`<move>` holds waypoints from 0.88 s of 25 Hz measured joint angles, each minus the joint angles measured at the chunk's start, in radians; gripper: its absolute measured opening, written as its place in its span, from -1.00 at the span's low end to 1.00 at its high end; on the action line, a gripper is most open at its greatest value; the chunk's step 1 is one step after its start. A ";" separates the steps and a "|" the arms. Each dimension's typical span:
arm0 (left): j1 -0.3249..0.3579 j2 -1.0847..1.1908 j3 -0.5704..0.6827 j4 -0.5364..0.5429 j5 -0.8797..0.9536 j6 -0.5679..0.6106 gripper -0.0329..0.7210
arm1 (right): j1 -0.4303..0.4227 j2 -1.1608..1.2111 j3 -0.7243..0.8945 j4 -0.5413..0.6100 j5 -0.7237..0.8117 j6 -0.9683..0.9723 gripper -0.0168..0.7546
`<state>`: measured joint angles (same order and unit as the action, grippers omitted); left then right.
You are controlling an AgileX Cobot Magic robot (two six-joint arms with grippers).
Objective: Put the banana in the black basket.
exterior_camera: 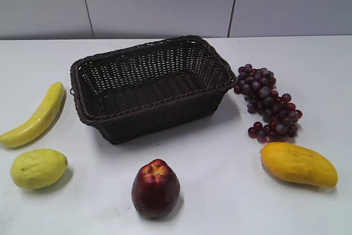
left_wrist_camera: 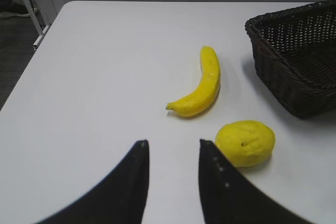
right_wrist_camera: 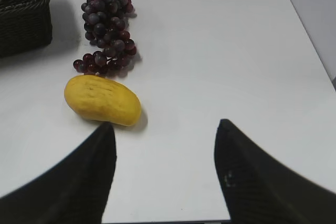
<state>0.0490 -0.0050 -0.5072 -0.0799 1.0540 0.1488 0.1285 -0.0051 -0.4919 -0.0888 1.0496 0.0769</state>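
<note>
Dark brown-black woven wicker forms the rectangular black basket [exterior_camera: 151, 87] standing at the middle of a white table [exterior_camera: 220, 191], its open-weave walls and braided rim enclosing nothing but its own slatted floor. The long, gently curved pale yellow banana [exterior_camera: 36, 117] lies on the tabletop just left of the basket, apart from it, one end pointing toward the far edge and the other toward the near left corner. Just nearer than the banana sits a rounder yellow-green lemon-like fruit [exterior_camera: 38, 168], and a dark red wax-apple-shaped fruit [exterior_camera: 155, 186] stands near the front centre. To the right of the basket lies a bunch of purple-red grapes [exterior_camera: 268, 103], with a plump orange-yellow mango [exterior_camera: 298, 163] just nearer than it. Seen from its wrist camera, the left gripper [left_wrist_camera: 173, 182] hangs above bare table nearer than the banana and lemon, black fingers [left_wrist_camera: 131, 187] moderately parted and gripping nothing. The right gripper [right_wrist_camera: 165, 177] hovers beside the mango, jaws spread wide and likewise unladen.
</note>
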 joint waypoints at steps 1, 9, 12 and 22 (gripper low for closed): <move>0.000 0.000 0.000 0.000 0.000 0.000 -0.29 | 0.000 0.000 0.000 0.000 0.000 0.000 0.29; 0.000 0.000 0.000 0.000 0.000 0.000 -0.29 | 0.000 0.000 0.000 0.000 0.000 0.000 0.29; 0.000 0.000 0.000 0.000 0.000 0.000 -0.29 | 0.000 0.000 0.000 0.000 0.000 0.000 0.29; 0.000 0.000 0.000 0.000 0.000 0.000 -0.28 | 0.000 0.000 0.000 0.000 0.000 0.000 0.29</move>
<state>0.0490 -0.0050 -0.5072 -0.0799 1.0540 0.1488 0.1285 -0.0051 -0.4919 -0.0888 1.0496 0.0769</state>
